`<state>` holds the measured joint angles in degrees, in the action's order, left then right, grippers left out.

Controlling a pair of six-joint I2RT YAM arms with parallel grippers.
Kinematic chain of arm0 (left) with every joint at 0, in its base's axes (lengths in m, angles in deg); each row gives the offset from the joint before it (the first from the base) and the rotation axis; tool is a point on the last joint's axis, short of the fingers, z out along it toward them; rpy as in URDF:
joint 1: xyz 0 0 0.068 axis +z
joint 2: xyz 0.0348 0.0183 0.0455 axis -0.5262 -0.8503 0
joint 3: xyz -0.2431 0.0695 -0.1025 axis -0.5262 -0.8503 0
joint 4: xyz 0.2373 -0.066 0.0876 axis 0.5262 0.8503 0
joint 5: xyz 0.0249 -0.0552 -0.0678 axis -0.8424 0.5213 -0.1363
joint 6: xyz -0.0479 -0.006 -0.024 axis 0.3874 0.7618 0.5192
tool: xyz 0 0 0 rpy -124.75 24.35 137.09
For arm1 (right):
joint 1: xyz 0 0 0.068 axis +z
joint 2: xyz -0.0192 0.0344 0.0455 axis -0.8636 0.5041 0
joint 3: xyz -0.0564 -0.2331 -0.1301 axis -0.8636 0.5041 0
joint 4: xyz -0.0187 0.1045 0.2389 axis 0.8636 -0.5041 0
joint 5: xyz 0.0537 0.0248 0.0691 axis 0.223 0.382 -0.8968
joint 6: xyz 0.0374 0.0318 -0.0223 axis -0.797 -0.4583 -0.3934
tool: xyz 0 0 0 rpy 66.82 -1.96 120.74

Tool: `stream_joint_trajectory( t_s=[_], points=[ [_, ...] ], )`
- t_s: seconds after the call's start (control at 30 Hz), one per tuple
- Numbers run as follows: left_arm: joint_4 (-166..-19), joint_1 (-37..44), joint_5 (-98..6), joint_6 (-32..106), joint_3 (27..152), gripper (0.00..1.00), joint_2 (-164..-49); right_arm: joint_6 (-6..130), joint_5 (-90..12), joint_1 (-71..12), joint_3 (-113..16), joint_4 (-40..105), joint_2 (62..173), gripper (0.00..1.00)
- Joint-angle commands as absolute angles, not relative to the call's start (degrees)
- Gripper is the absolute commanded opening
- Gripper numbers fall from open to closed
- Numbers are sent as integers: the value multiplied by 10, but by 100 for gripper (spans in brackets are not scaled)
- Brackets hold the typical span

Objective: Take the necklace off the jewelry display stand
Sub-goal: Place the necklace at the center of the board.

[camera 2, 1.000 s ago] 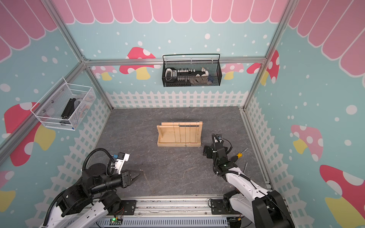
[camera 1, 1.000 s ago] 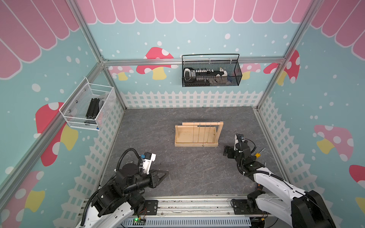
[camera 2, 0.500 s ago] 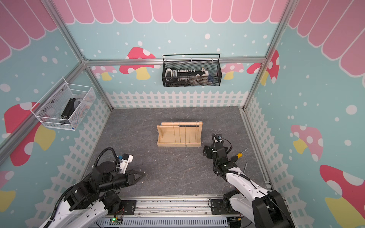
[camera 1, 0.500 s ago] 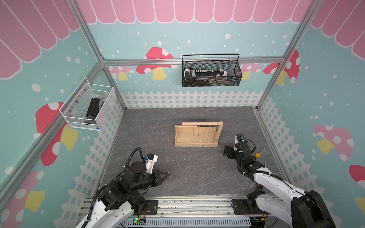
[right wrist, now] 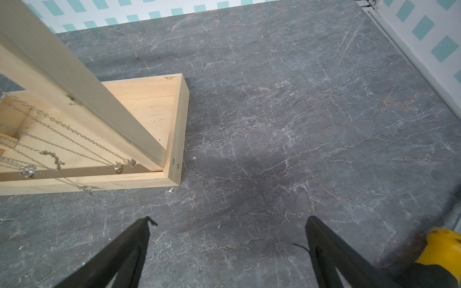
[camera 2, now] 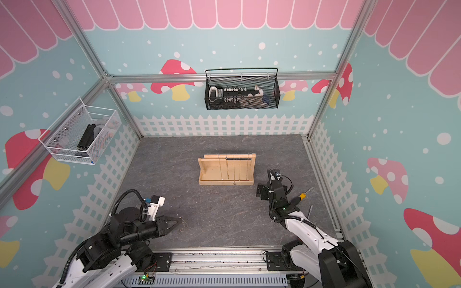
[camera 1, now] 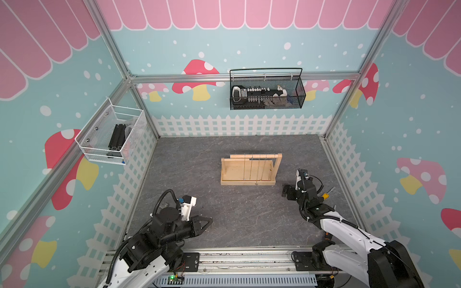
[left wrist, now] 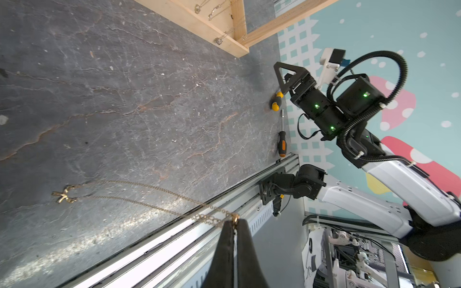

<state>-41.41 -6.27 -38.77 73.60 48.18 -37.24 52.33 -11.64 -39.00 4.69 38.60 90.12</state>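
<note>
Left arm lies low; the left gripper pinches the gold necklace, which trails on the worktop well apart from the jewelry display stand. The right gripper hangs spread beside it.

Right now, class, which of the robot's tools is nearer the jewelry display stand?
Right. The right tool hangs open just off the right end of the jewelry display stand. The left tool, shut on a gold necklace, is far forward of it, near the front rail.
</note>
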Motion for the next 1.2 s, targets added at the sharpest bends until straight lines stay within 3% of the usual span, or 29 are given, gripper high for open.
stream_joint_trajectory(
  t_s=[0.0, 0.77, 0.97, 1.17],
  points=[
    [-403, -65, -354, 767, 472, 0, -349, 517, -113, -386, 38, 392, 908, 99],
    [-362, -65, -332, 802, 460, 0, -264, 516, -111, -385, 37, 393, 914, 99],
    [-412, -65, -339, 799, 449, 0, -301, 514, -112, -385, 36, 393, 915, 99],
    [-505, -66, -363, 773, 433, 0, -408, 514, -112, -385, 36, 392, 914, 99]
  ],
)
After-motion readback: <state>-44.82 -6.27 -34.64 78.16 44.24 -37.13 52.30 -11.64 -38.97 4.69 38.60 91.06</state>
